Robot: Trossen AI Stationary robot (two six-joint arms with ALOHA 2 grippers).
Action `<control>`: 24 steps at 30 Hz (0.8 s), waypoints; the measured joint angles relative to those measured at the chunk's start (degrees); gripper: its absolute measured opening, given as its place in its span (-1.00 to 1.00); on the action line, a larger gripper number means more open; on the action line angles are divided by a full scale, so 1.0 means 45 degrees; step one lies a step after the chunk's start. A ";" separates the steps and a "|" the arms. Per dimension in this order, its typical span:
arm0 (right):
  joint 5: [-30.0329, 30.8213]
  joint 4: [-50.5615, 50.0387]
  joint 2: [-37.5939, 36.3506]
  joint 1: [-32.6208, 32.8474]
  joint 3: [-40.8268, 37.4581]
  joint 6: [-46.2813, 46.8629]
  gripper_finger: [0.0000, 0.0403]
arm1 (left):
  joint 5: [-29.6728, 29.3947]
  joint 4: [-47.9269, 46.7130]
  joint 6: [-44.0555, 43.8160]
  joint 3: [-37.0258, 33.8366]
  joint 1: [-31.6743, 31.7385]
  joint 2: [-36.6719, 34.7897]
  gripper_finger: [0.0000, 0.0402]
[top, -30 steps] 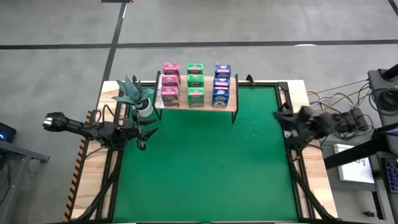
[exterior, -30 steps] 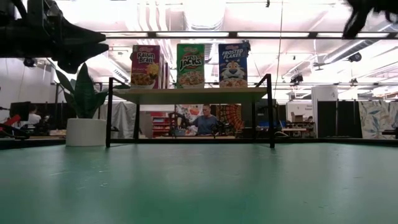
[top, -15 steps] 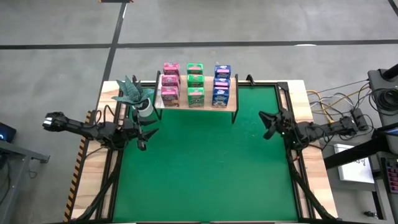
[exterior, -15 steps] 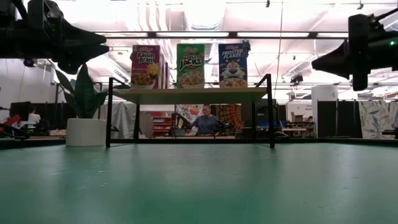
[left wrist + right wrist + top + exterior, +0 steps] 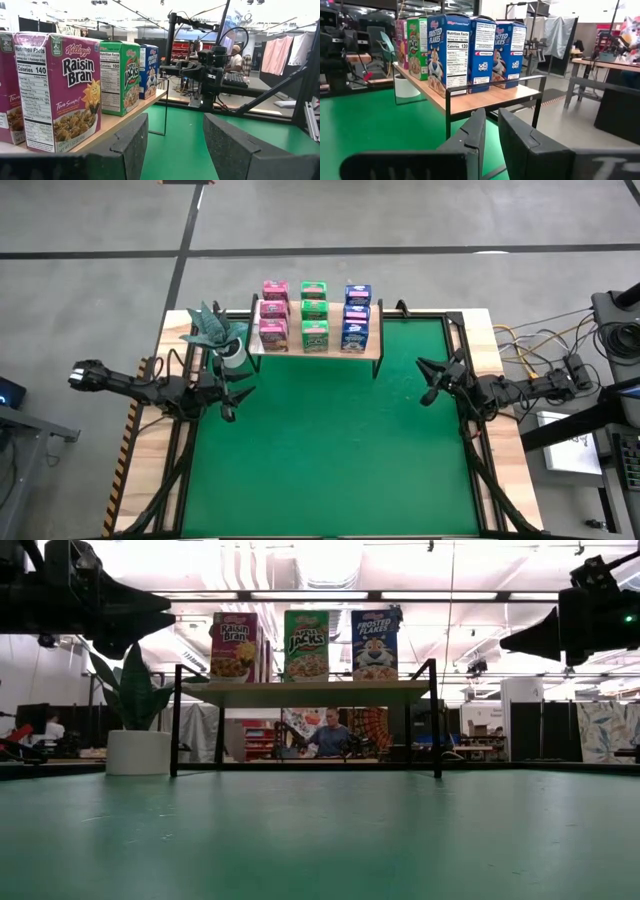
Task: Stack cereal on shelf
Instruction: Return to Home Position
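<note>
Nine small cereal boxes stand upright on the light-wood shelf (image 5: 315, 352) at the table's far edge. Three pink ones (image 5: 273, 315) are on the left, three green (image 5: 314, 315) in the middle and three blue (image 5: 356, 315) on the right. In the low view the front pink (image 5: 233, 645), green (image 5: 306, 643) and blue (image 5: 374, 643) boxes show on the plank (image 5: 300, 692). My left gripper (image 5: 232, 392) hovers open and empty near the shelf's left end (image 5: 175, 145). My right gripper (image 5: 430, 380) hovers empty to the right of the shelf, its fingers a narrow gap apart (image 5: 491, 125).
A potted plant (image 5: 215, 330) stands at the far left, beside the shelf and close to my left gripper. The green mat (image 5: 330, 450) lies in front of the shelf. Black frame rails run along the table's sides. People sit in the room beyond (image 5: 328, 735).
My right gripper has swung out from the table's right edge toward the left and come to a level pose to the right of the shelf. It has dropped into the low view. The boxes and the shelf have not moved.
</note>
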 joint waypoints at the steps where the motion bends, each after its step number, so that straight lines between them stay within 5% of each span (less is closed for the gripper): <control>1: 0.0000 0.0000 0.0054 0.0000 0.0000 0.0026 -0.79 | 0.0000 0.0004 0.0000 0.0000 -0.0001 0.0000 -0.14; 24: 0.0005 0.0005 0.0228 0.0000 -0.0005 0.0064 -0.79 | 0.0000 0.0004 0.0000 0.0000 -0.0001 0.0005 -0.14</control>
